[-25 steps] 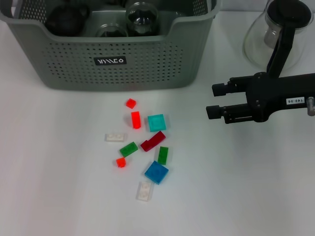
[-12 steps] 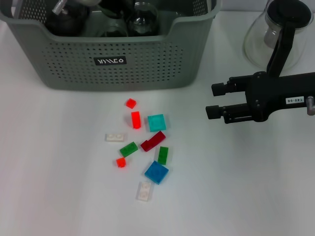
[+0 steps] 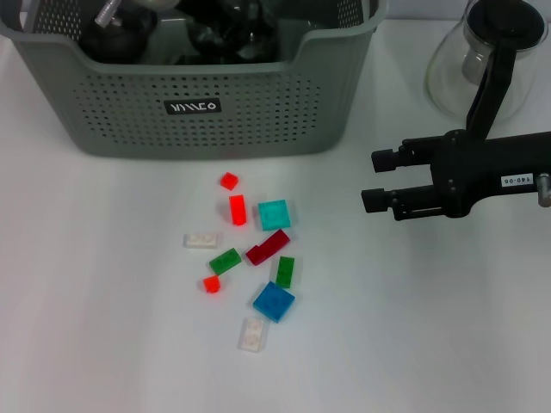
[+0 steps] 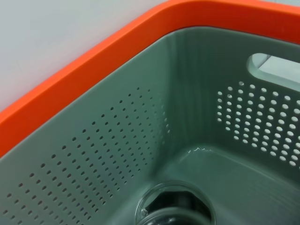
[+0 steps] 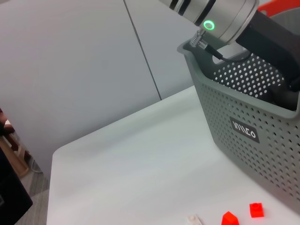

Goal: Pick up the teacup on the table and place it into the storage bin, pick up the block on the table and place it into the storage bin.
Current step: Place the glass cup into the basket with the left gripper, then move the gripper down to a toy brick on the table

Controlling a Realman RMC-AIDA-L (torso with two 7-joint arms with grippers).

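Observation:
The grey-green storage bin (image 3: 258,112) stands at the back of the white table. My left gripper (image 3: 219,34) reaches down inside it as a dark shape. In the left wrist view the clear rim of a glass teacup (image 4: 173,206) shows low in the bin (image 4: 117,154); whether it is held I cannot tell. Several small blocks lie in front of the bin, among them a red one (image 3: 238,209), a teal one (image 3: 275,214) and a blue one (image 3: 274,301). My right gripper (image 3: 376,181) hovers open to the right of the blocks, holding nothing.
A glass carafe with a black lid (image 3: 482,60) stands at the back right, behind my right arm. The right wrist view shows the bin's labelled wall (image 5: 243,126), the left arm (image 5: 220,16) entering it, and red blocks (image 5: 256,209) on the table.
Inside the bin the left arm's dark shape has moved over the glass cups and now covers them. The right gripper and the blocks have stayed put.

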